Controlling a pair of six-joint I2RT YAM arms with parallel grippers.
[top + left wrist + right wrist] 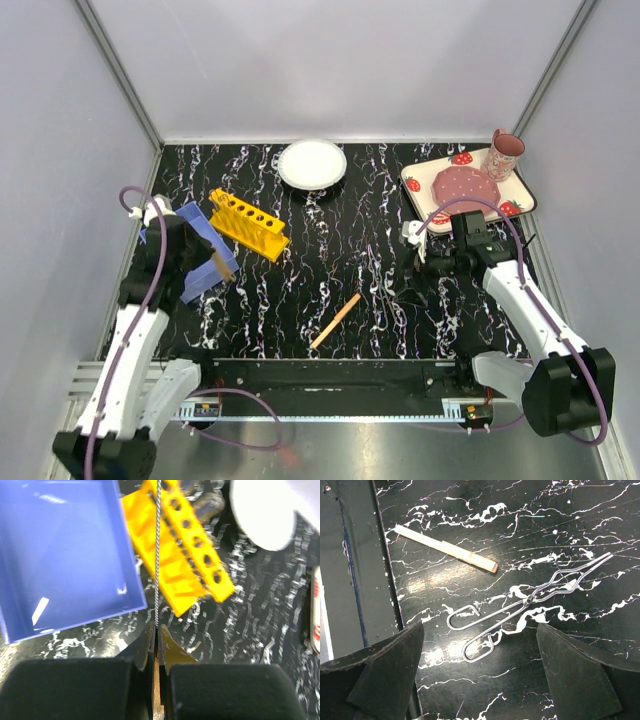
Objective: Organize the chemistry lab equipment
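My left gripper (157,630) is shut on a short brush with brown bristles. Its twisted wire stem (157,555) sticks out over the yellow rack with round holes (185,550). In the top view this gripper (215,262) hovers over the blue box (200,240). My right gripper (480,680) is open and empty, above thin metal tongs (530,602) that lie flat on the table. A pale wooden stick (445,548) lies beyond them, and it also shows in the top view (336,320). What looks like a clear tube shows by the rack.
A round white plate (312,163) stands at the back centre. A strawberry-printed tray (512,208) with a pink cup (503,153) sits at the back right. The blue box (60,555) is open and looks empty. Grey walls enclose the black marbled table.
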